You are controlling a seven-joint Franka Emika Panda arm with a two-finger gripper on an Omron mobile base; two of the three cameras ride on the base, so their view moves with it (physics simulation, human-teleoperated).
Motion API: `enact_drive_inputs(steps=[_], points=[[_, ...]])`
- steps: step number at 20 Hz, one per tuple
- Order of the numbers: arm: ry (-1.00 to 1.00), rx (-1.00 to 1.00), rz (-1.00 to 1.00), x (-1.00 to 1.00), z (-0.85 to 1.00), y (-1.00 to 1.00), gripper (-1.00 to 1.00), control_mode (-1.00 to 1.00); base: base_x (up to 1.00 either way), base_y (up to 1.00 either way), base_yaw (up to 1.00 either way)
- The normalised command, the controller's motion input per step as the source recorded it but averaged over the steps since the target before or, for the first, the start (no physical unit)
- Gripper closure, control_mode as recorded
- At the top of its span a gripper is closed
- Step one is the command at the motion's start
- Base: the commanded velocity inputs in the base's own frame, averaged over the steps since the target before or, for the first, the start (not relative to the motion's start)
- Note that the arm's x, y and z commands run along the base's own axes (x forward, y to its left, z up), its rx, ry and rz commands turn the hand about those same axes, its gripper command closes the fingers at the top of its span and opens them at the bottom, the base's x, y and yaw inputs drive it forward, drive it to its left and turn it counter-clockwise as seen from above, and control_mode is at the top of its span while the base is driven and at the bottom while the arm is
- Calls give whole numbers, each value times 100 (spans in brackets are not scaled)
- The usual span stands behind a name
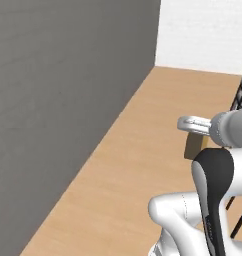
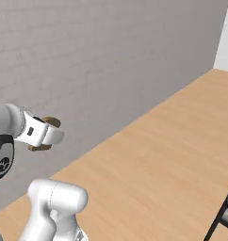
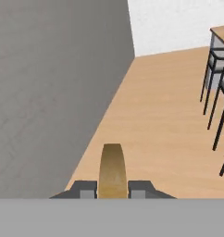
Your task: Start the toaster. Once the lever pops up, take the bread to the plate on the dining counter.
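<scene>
My claw (image 3: 112, 189) is clamped on the bread (image 3: 112, 170), held edge-on at bottom centre of the hand view. The slice looks light, stiff and crumbly, so I'd judge a gentle pinch on the flat faces near the crust is right. Grey wall (image 3: 53, 92) left, wood floor (image 3: 160, 115) ahead, stools (image 3: 218, 92) at right edge. No containers in view.
</scene>
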Motion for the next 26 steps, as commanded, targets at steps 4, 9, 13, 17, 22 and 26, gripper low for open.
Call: enact_drive_inputs(steps=[4, 9, 13, 17, 22, 26], points=[[0, 0, 0, 0, 0, 0, 100, 100, 79, 0, -59], [0, 0, 0, 0, 0, 0, 100, 100, 77, 0, -60], [0, 0, 0, 0, 0, 0, 100, 100, 67, 6, -63], [0, 0, 0, 0, 0, 0, 100, 100, 60, 19, -67], [0, 0, 0, 0, 0, 0, 100, 100, 47, 41, -67], [0, 0, 0, 0, 0, 0, 100, 100, 29, 51, -67]])
